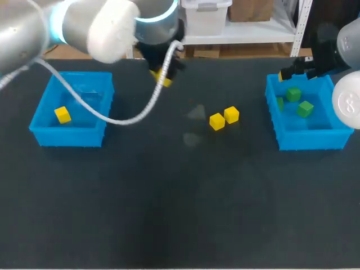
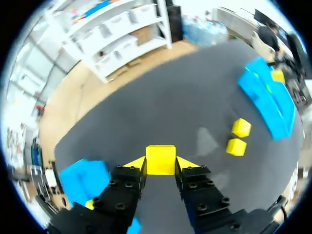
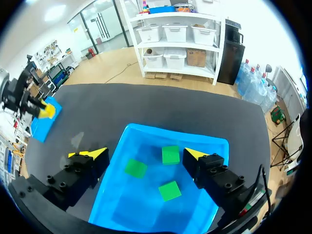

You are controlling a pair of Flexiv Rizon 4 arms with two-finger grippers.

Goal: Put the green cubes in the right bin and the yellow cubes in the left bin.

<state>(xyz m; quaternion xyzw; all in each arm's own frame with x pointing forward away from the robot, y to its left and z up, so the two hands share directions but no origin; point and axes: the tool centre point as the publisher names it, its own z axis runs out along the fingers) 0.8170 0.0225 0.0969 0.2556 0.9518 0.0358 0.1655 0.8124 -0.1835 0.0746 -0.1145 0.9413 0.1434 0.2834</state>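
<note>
Yellow cube [image 2: 161, 156] held square in the left pincer [image 2: 161, 163] by the far edge of the tabletop [image 1: 169, 214], open surface below; right pincer [image 3: 142, 154] wide over the right bin [image 3: 141, 200]

Dark grey table [image 1: 169, 214], two faint pale patches [image 1: 196, 112] near its middle, perhaps scuffs or glare

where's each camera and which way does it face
Head view: above, behind the robot, looking down on the table; both arms show.
Left wrist: looks along the left tool, shut on the held yellow cube.
Right wrist: looks down past the open right tool into the right bin.
Head and left wrist share the loose yellow cubes.
</note>
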